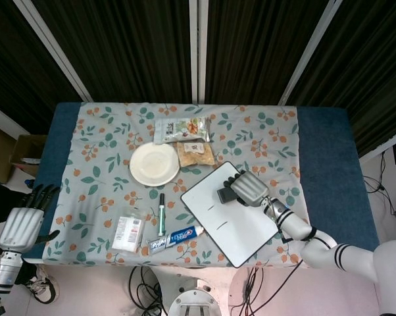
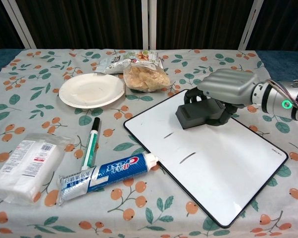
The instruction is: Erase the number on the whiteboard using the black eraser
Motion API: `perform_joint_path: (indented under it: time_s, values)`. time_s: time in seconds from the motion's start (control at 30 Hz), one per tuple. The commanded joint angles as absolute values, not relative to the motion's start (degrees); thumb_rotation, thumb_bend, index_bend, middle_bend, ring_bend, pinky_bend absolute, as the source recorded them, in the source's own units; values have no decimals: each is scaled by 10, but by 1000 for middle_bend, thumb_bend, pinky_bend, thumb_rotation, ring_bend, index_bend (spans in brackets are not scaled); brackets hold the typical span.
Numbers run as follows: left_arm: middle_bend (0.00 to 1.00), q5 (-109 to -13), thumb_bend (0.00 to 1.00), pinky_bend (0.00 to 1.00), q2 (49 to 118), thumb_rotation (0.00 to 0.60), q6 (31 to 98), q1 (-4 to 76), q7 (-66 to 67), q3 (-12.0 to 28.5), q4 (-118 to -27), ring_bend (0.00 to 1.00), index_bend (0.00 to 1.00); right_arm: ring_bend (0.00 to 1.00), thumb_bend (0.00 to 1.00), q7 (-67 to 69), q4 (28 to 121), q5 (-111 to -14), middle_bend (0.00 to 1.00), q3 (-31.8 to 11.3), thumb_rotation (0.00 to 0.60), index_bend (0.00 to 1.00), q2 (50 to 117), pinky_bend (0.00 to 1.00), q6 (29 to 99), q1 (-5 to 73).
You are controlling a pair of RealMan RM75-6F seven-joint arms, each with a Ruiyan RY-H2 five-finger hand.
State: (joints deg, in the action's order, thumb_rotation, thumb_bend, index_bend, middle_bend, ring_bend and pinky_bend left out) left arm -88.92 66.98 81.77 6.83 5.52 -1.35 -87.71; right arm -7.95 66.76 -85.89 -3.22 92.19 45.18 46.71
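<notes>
Wiping is the step in hand: the right hand grips the black eraser, which rests on the upper part of the whiteboard; two faint strokes remain nearer the board's middle. Next, I judge, the eraser must slide down over them, pressed flat; the left hand hangs empty, fingers apart, off the surface's edge.
</notes>
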Motion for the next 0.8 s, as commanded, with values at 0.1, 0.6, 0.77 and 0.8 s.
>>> perform_joint_path:
  time_s: [0.1,0.6,0.77,0.8]
  values:
    - [83,-887,0,189,668,600,818,67,55,-13,-877,42,87,583,428,-64,621,-849,650,-59,600,863,971,717,443,500]
    - [83,-890,0,189,663,600,825,64,51,-13,-879,42,87,584,432,-78,675,-857,650,-38,600,866,964,717,425,516]
    - [83,-891,0,189,664,600,823,65,53,-13,-880,42,87,584,432,-88,744,-882,651,-9,600,868,919,717,440,506]
    - [83,-892,0,189,664,600,822,66,54,-13,-881,42,87,584,432,-90,761,-887,652,0,600,868,907,717,441,503]
